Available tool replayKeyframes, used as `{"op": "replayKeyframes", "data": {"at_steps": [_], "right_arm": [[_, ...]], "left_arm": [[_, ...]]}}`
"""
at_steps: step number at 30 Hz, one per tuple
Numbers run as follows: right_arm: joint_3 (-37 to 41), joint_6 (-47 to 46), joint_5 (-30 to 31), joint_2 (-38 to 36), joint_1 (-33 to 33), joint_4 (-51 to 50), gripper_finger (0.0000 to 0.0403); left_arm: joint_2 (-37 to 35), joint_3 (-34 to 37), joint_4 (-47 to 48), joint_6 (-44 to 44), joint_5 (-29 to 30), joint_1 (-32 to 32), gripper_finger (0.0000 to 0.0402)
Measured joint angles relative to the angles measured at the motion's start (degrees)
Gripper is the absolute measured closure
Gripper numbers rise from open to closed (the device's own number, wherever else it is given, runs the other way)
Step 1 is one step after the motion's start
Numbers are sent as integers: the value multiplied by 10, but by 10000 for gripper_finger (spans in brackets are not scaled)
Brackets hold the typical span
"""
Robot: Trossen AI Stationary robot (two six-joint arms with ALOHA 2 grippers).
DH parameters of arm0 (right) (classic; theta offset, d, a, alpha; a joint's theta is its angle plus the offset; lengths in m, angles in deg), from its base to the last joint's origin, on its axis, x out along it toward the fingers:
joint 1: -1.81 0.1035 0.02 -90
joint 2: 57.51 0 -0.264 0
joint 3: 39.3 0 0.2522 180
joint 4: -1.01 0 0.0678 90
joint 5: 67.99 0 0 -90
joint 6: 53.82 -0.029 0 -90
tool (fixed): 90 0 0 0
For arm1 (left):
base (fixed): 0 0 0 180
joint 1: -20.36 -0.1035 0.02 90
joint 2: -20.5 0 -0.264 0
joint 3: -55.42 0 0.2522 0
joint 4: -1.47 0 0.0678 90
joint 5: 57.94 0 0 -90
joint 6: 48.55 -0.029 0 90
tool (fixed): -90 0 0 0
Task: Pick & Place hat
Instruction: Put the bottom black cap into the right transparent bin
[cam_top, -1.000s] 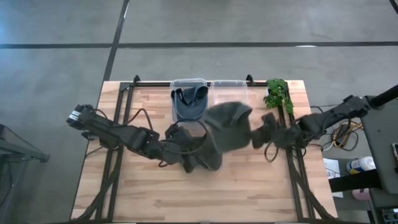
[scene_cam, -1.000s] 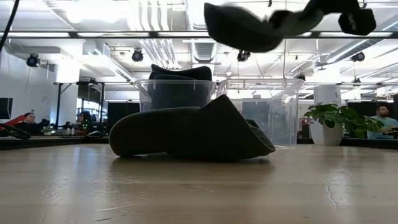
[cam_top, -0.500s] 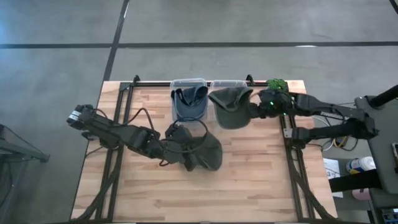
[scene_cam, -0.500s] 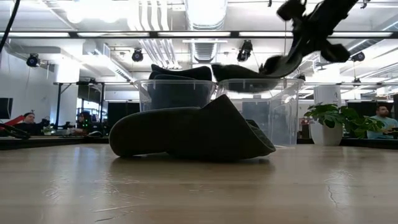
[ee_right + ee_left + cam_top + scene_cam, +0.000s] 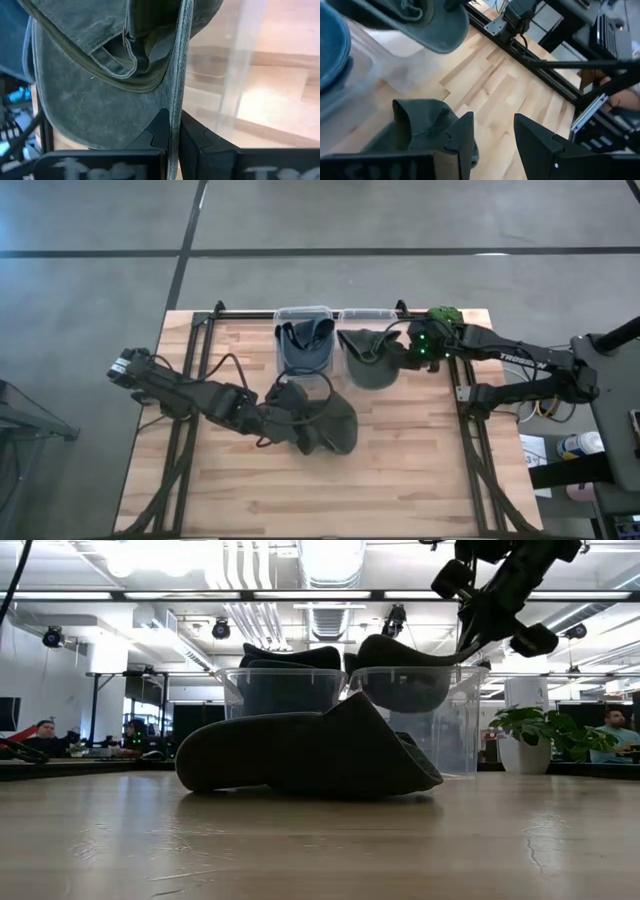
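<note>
The right gripper is clamped on the brim of a green hat and holds it over the right-hand clear bin, the crown sagging into the bin. This looks like the placing step. Next should come a release so the hat drops inside. Beside that bin, the left gripper, fingers apart, rests over another hat on the table.

A grey concrete floor crossed by dark seams is surrounding the pale wooden plank surface. Long ceiling light strips are glowing overhead; seated people are showing at nine o'clock.
</note>
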Motion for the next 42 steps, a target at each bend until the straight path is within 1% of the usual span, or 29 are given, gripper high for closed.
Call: {"op": "replayKeyframes", "data": {"at_steps": [6, 14, 16, 22, 25, 29, 32, 36, 40, 42], "right_arm": [[0, -41, 7, -4, -7, -19, 387], [2, -69, 10, -4, -6, -28, 347], [2, -59, 9, -5, -6, -28, 338], [2, -15, 13, -17, -6, -26, 319], [2, 3, 32, -22, -6, -26, 305], [2, 10, 38, -23, -6, -24, 272], [2, 25, 40, -29, 1, -24, 244], [2, 80, 41, -43, 14, -24, 213], [2, 101, 41, -59, 30, -23, 199], [1, 110, 41, -63, 35, -23, 198]], "left_arm": [[0, 0, -10, 40, 0, -3, 268], [0, 0, -40, 36, 0, -7, 268], [0, 0, -51, 14, 0, -8, 268], [0, 0, -56, -94, -1, -9, 268], [0, 0, -56, -119, -1, -9, 268], [0, 0, -56, -132, -4, -9, 268], [0, 0, -55, -146, -24, -9, 268], [0, 0, -51, -162, -64, -9, 268], [0, 0, -26, -171, -101, -8, 268], [-1, 0, -5, -171, -106, -7, 268]]}}
